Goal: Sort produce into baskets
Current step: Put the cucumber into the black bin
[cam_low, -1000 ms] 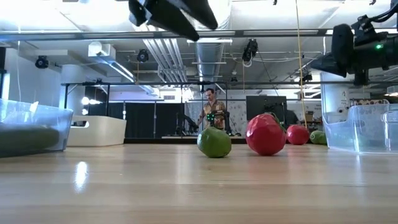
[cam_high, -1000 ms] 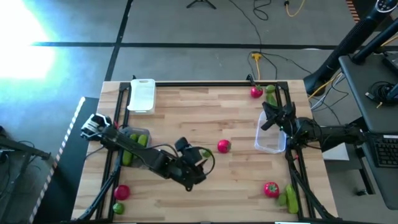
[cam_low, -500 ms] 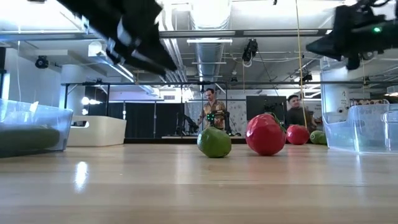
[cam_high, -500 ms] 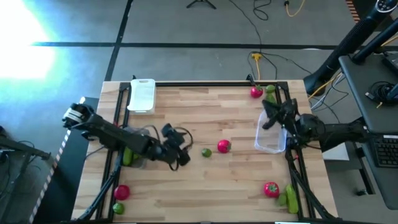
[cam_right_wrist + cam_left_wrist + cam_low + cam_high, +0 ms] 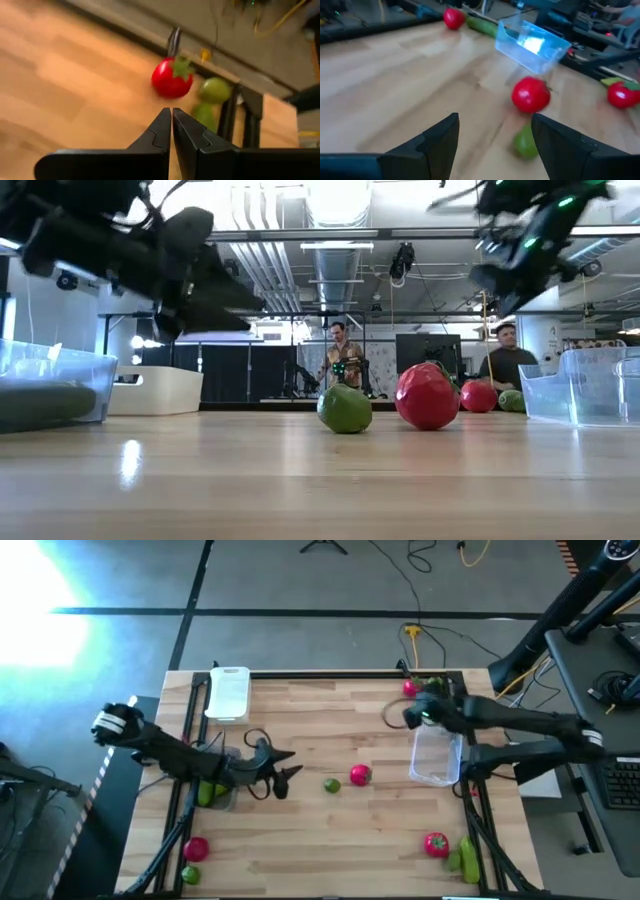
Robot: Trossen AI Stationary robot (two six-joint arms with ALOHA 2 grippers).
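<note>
Beyond right end effector (image 5: 171, 120): tomato (image 5: 172, 78), lime (image 5: 215, 90).

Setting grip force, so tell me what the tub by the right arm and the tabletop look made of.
Tub: looks like thin clear plastic, glossy; the wood shows through its walls. Tabletop: looks like pale wood planks joined in strips, smooth with a slight sheen; visible grain and seams.

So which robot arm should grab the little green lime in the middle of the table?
Probably the left. Its open left gripper hangs right beside the small round green lime, which shows just past its fingers in the left wrist view. The shut right gripper is farther off, near the far-edge round red tomato.
</note>
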